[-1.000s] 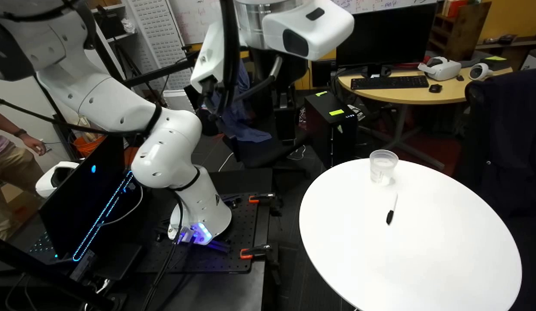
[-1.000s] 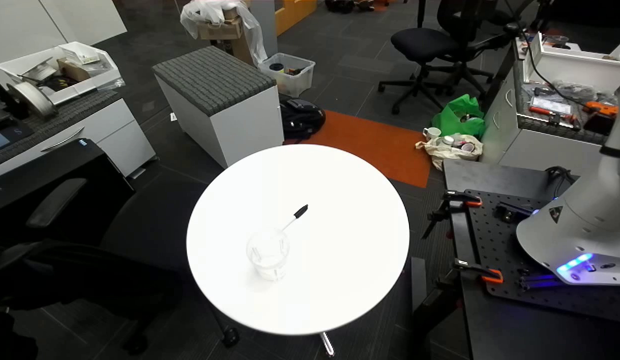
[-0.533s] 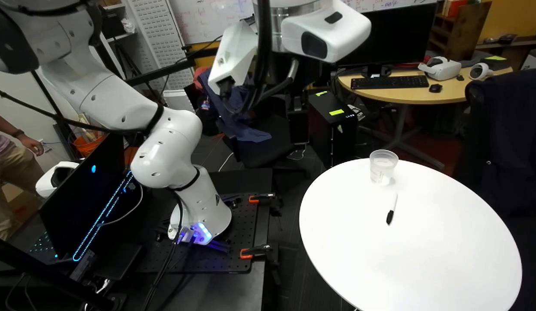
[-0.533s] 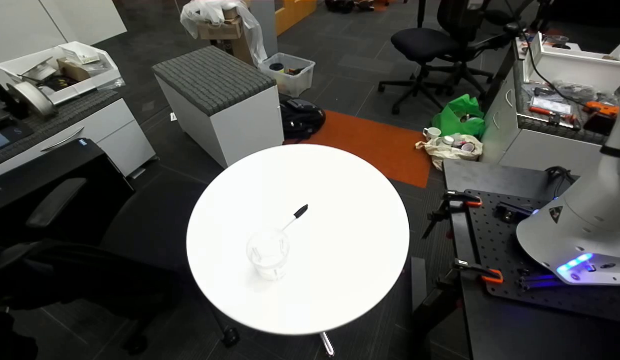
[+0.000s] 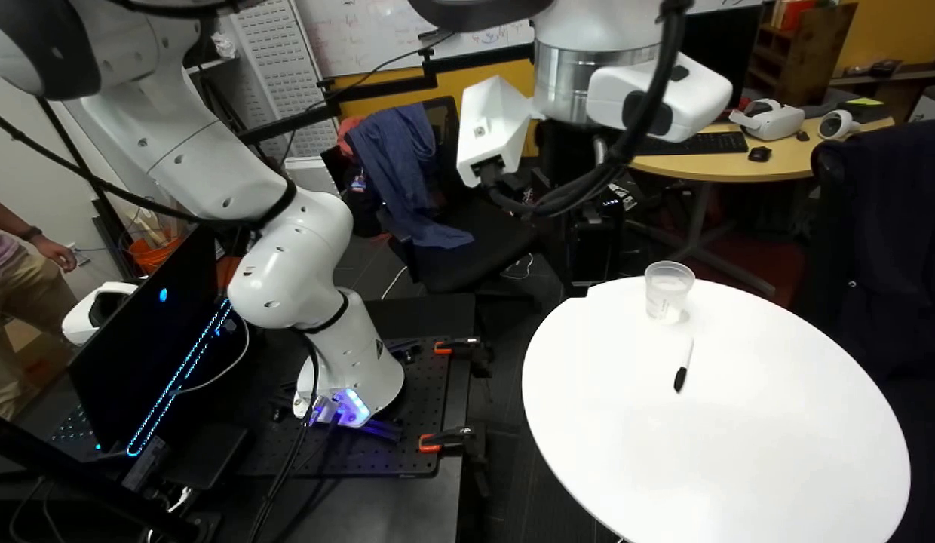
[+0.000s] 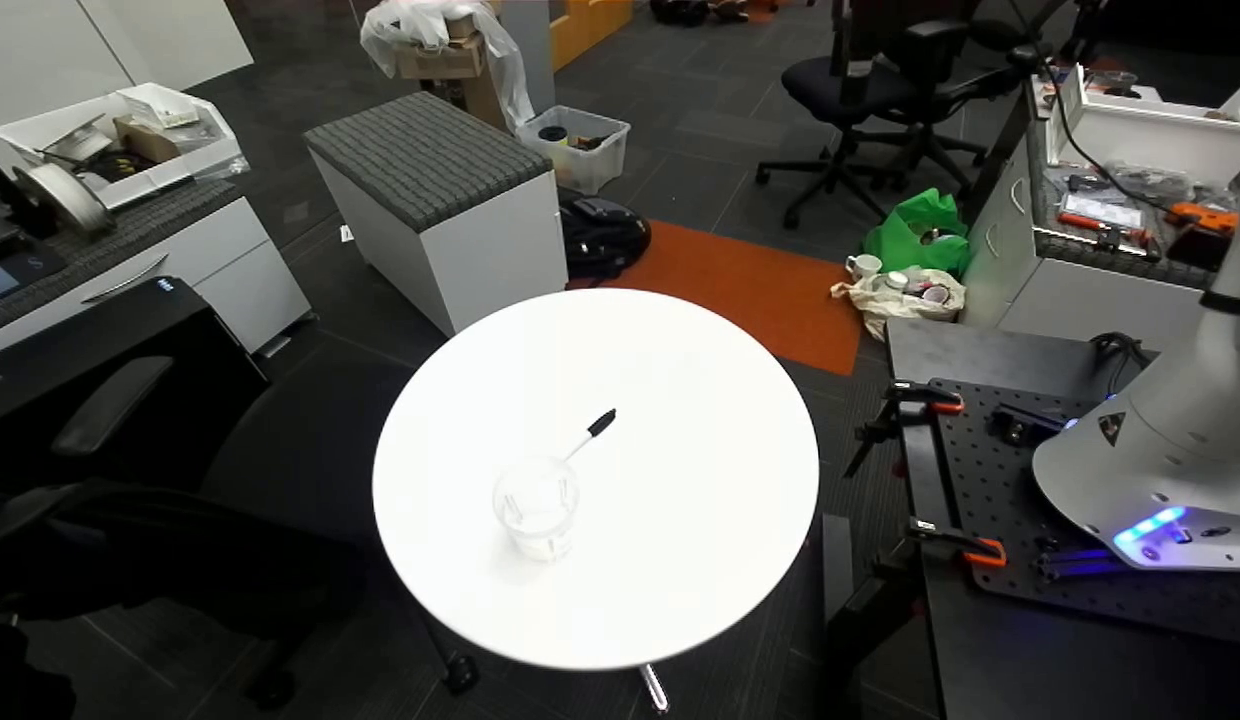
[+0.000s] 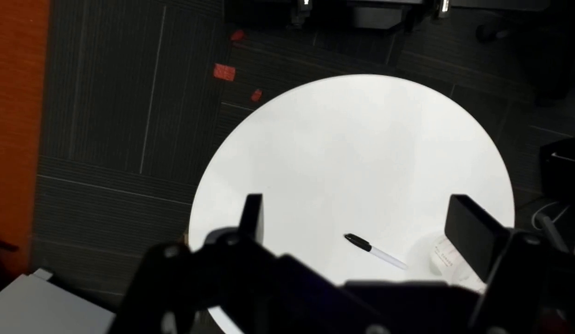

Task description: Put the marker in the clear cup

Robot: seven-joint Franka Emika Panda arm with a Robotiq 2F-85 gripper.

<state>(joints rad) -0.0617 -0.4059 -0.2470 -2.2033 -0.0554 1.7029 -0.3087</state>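
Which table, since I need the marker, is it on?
The round white table: the marker lies there near the clear cup. The tan table holds a keyboard; the black table, the robot.

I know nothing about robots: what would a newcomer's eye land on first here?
Probably the white robot arm, looming at the left and top of an exterior view, with a blue light glowing at its base. Next, the white round table, where a black-capped marker lies near an upright clear cup. In the wrist view, the dark gripper stands open, with the marker showing in the gap.
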